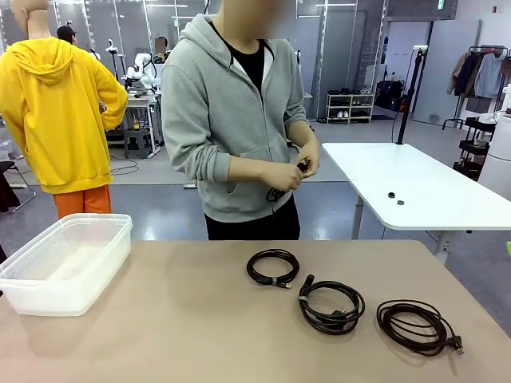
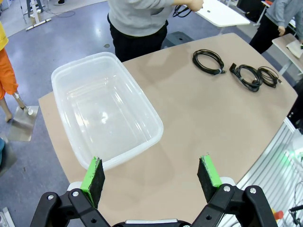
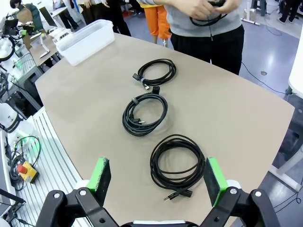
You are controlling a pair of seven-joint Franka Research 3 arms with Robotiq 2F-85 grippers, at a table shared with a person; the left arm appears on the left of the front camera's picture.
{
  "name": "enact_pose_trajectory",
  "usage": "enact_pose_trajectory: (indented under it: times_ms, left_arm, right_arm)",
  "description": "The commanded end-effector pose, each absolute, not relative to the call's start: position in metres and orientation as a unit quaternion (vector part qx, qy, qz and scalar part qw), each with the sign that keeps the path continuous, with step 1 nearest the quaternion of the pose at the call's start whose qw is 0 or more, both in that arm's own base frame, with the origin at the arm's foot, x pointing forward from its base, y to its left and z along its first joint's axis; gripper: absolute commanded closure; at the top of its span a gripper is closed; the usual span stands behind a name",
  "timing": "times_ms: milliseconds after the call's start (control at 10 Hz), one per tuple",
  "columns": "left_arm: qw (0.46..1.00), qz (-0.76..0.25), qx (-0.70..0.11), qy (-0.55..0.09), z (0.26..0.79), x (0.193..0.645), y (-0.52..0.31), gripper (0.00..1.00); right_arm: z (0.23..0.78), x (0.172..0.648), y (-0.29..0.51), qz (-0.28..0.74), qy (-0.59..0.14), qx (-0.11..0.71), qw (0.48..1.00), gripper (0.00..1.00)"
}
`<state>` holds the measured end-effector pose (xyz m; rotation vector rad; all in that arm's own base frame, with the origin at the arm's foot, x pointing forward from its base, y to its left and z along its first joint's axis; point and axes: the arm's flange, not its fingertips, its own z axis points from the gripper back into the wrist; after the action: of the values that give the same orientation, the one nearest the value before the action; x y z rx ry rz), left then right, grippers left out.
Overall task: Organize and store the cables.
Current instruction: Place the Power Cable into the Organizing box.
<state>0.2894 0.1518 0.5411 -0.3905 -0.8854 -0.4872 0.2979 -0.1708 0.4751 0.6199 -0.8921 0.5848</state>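
Three coiled black cables lie on the tan table: one (image 1: 273, 267) near the middle, one (image 1: 331, 306) right of it, one (image 1: 416, 325) at the right end. The same coils appear in the right wrist view: far (image 3: 155, 74), middle (image 3: 144, 113), nearest (image 3: 178, 164). A person in a grey hoodie holds another cable (image 1: 281, 190) in both hands at the far side. My right gripper (image 3: 158, 177) hangs open above the nearest coil. My left gripper (image 2: 151, 174) hangs open over the table beside the clear plastic bin (image 2: 73, 75). The coils (image 2: 208, 61) lie far from it.
The clear bin (image 1: 16, 287) stands at the table's left end and holds nothing. A white table (image 1: 415, 183) stands behind on the right. The table's rounded edges are well below both grippers in the wrist views.
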Motion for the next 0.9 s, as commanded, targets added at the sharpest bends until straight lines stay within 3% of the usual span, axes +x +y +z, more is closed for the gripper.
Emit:
enact_pose_trajectory:
  times_ms: [0,800]
  left_arm:
    - [0.853,-0.238,-0.186,-0.425,0.5431,0.2874,0.1519,0.00]
    - [0.853,-0.238,-0.186,-0.425,0.5431,0.2874,0.1519,0.00]
  right_arm:
    - [0.4745,0.2996,-0.1718,0.281,-0.427,0.291,0.809,0.00]
    - [0.4745,0.2996,-0.1718,0.281,-0.427,0.291,0.809,0.00]
